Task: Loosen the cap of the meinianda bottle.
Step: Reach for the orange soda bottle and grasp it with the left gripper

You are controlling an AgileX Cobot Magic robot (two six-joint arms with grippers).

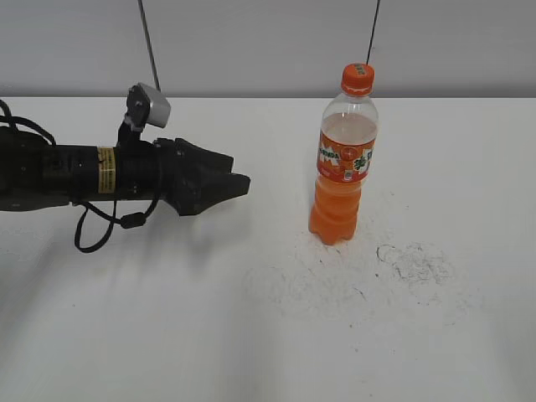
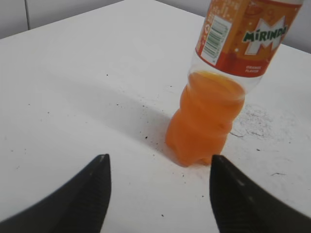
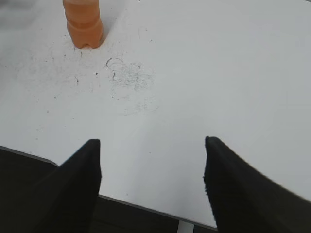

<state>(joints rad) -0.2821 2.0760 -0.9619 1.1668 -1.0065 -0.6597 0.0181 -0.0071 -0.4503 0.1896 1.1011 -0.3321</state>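
The bottle (image 1: pixel 343 163) is standing upright on the white table (image 1: pixel 167 327), right of centre in the exterior view, with its cap (image 1: pixel 358 79) sitting on the neck. The orange drink is filling the lower body, and the clear upper part above the label is showing no liquid. Fine dark scuff marks (image 1: pixel 414 261) are lying on the tabletop around and to the right of the bottle's base.

The left gripper (image 1: pixel 237 181) is hovering above the table to the left of the bottle, well apart from it, with its black arm lying roughly level and pointing toward the bottle. In the left wrist view its two fingers (image 2: pixel 95 187) are standing spread apart with nothing between them, and the bottle's lower half (image 2: pixel 209 111) (the label reads "MIRINDA") is appearing beyond the gap, slightly toward the right finger.

The right gripper (image 3: pixel 151 170) is not showing in the exterior view. In the right wrist view its jaws are likewise standing wide and empty above the table's near edge, and the bottle's base (image 3: pixel 83 24) is showing far off at upper left.
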